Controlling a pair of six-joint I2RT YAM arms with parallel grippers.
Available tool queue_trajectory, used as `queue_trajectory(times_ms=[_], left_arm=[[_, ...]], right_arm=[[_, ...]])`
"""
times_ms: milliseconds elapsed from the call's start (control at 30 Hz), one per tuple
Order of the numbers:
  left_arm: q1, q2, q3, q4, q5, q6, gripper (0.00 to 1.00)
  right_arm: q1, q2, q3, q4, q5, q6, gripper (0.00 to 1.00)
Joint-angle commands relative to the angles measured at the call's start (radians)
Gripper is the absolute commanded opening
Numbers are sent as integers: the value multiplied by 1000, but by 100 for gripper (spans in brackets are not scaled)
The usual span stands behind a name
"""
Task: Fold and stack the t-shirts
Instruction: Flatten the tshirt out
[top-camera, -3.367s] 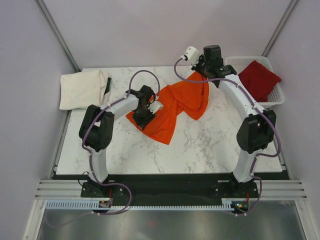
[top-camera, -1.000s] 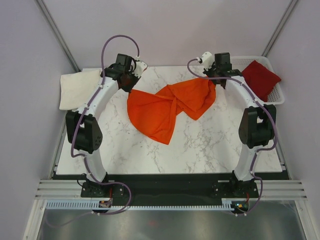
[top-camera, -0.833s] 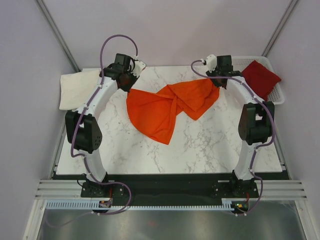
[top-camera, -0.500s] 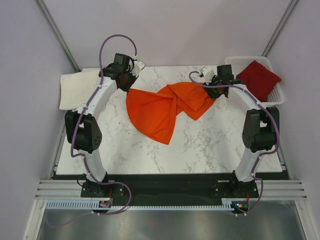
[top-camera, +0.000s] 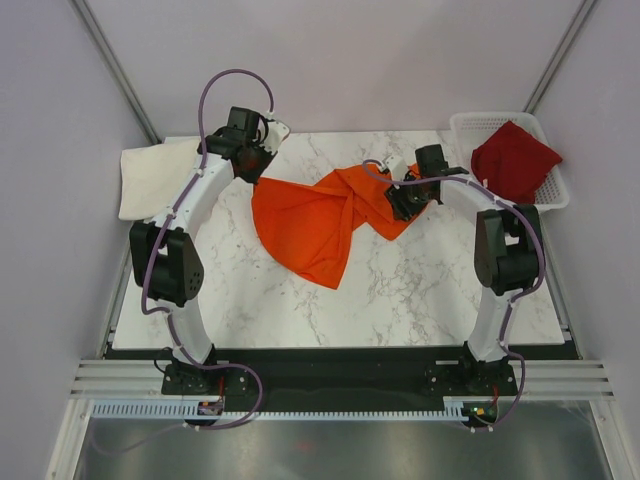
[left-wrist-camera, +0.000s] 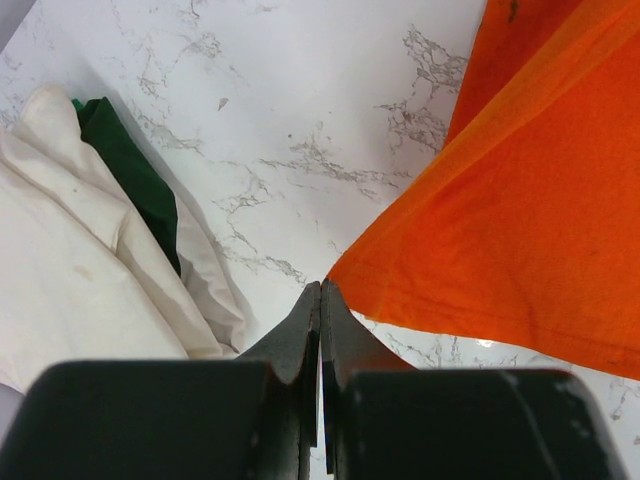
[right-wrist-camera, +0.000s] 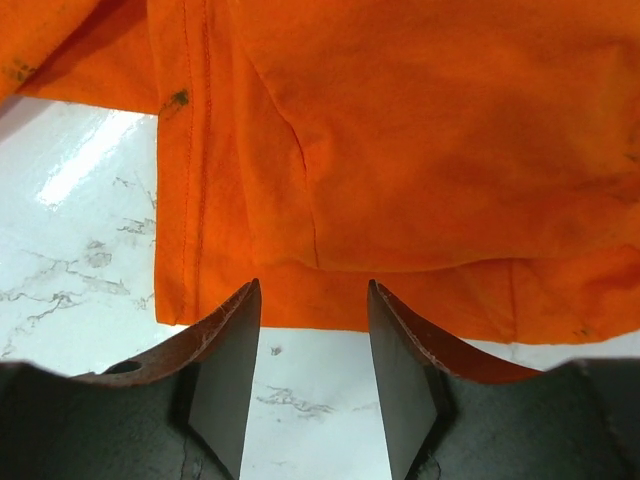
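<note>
The orange t-shirt (top-camera: 320, 215) lies spread and twisted in the middle of the marble table. My left gripper (top-camera: 258, 168) is at its far left corner, jaws shut, with that corner (left-wrist-camera: 345, 272) pinched at the very tips of the gripper (left-wrist-camera: 322, 285). My right gripper (top-camera: 398, 198) hovers over the shirt's right part; in the right wrist view it (right-wrist-camera: 313, 285) stands open above the hem (right-wrist-camera: 300, 300), with nothing between the fingers. The cream-white t-shirt (top-camera: 160, 178) lies folded at the far left. The dark red t-shirt (top-camera: 515, 158) sits in the basket.
A white lattice basket (top-camera: 500, 119) stands at the far right corner of the table. A green patch (left-wrist-camera: 130, 180) shows inside the cream-white t-shirt (left-wrist-camera: 60, 280). Bare marble (top-camera: 420, 290) runs along the near half of the table.
My right gripper opened and let go of the orange shirt's right corner, then moved left and nearer over the cloth. That side of the shirt settled on the table. The left arm moved up and toward the far left.
</note>
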Motion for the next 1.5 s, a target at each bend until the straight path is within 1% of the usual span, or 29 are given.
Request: queue_trajectory(times_ms=[0, 133, 200, 267, 300, 433, 500, 567, 600, 667, 700, 800, 867, 1000, 1067, 1100, 1167, 1200, 1233, 1267, 1300, 1333, 1367, 1433, 1467], left_arm=[[1, -14, -4, 26, 0, 0, 2], [1, -12, -7, 24, -3, -2, 2], [1, -12, -9, 24, -3, 0, 2], [1, -11, -7, 24, -8, 0, 2], [1, -9, -6, 26, -9, -2, 2], [3, -3, -3, 23, -11, -2, 2], [1, -2, 0, 24, -11, -2, 2], [1, 4, 5, 26, -14, -2, 2], [1, 6, 5, 26, -14, -2, 2], [1, 7, 8, 26, -12, -3, 2], [1, 9, 8, 26, -12, -3, 2], [1, 6, 10, 26, -14, -3, 2], [1, 6, 5, 26, -15, -3, 2], [1, 6, -1, 26, -15, -5, 2], [1, 9, 3, 26, -15, -5, 2], [1, 7, 5, 26, -15, -3, 2], [1, 9, 8, 27, -18, 1, 2], [1, 12, 11, 27, -20, 1, 2], [3, 14, 13, 27, -18, 0, 2], [1, 15, 14, 26, -17, 1, 2], [1, 18, 16, 26, -15, 1, 2], [1, 21, 20, 26, -15, 0, 2], [1, 21, 23, 24, -15, 0, 2], [1, 18, 26, 26, -17, 0, 2], [1, 17, 28, 26, -17, 1, 2]], right_arm=[[9, 29, 33, 20, -37, 8, 55], [12, 61, 56, 35, -31, 17, 56], [14, 76, 67, 37, -29, 20, 54], [21, 90, 73, 39, -17, 22, 49], [21, 93, 78, 39, -14, 23, 42], [25, 110, 85, 40, -2, 25, 34], [25, 112, 90, 40, 9, 26, 26], [25, 112, 93, 40, 15, 28, 21], [26, 112, 96, 42, 21, 28, 15], [25, 107, 101, 43, 29, 29, 9], [26, 104, 104, 49, 38, 29, 5], [23, 78, 126, 58, 63, 26, 0], [17, 64, 154, 65, 89, 23, 0], [-8, 83, 303, 69, 139, 29, 0], [-23, 109, 361, 71, 166, 26, 0], [-29, 122, 421, 74, 170, 26, 0], [-41, 176, 484, 75, 192, 20, 0], [-44, 200, 548, 75, 201, 17, 1], [-46, 257, 580, 74, 224, 17, 10], [-46, 289, 648, 74, 286, 31, 35], [-48, 317, 679, 75, 319, 37, 45], [-48, 366, 706, 75, 337, 46, 50], [-46, 379, 740, 75, 381, 73, 53], [-51, 354, 725, 91, 402, 95, 53], [-52, 336, 676, 98, 396, 107, 53]])
